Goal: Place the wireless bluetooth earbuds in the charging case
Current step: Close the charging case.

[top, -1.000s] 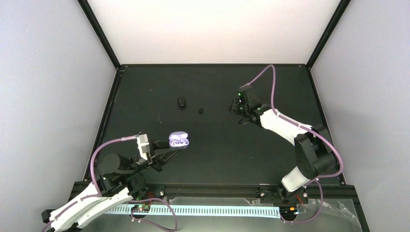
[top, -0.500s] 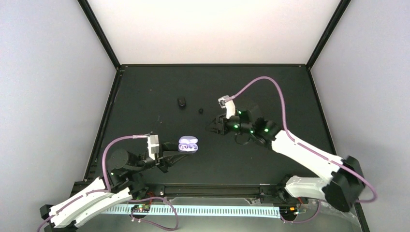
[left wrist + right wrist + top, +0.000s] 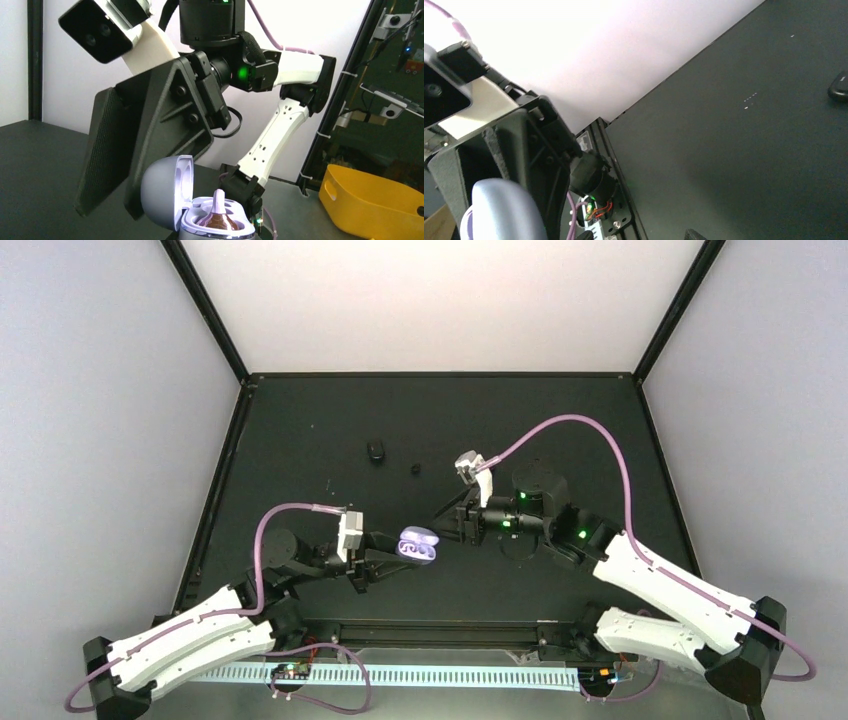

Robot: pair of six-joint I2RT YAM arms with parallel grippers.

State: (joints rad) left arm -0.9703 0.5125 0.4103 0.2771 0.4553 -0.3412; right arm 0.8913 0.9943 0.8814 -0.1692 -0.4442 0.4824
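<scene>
Grips the charging case (image 3: 418, 545) in the left gripper (image 3: 405, 552), fingers clamped on its lower half, over the near middle of the bench (image 3: 560, 420). Holds it open, with the rounded grey lid (image 3: 167, 192) swung up at the left in the left wrist view. Carries a coppery-brown earbud (image 3: 218, 207) in one well of the case, pale stem pointing up.

Faces the case with the right gripper (image 3: 447, 518), just beside it on the far right side, fingers spread apart. Fills the upper left of the left wrist view with those two black fingers, one ribbed pad (image 3: 107, 150) turned toward the camera, tips hanging close behind the lid. Cannot tell from any view whether tips and lid touch.

Shows a black earbud (image 3: 415, 469) lying on the bench beyond the case, apart from both grippers, and near it to the left a larger black pebble-shaped case (image 3: 375, 451). Catches that black case again at the right edge of the right wrist view, and the grey lid low at the left against the left gripper's dark fingers.

Shows a yellow bin (image 3: 370, 200) past the bench edge, at the right of the left wrist view.
</scene>
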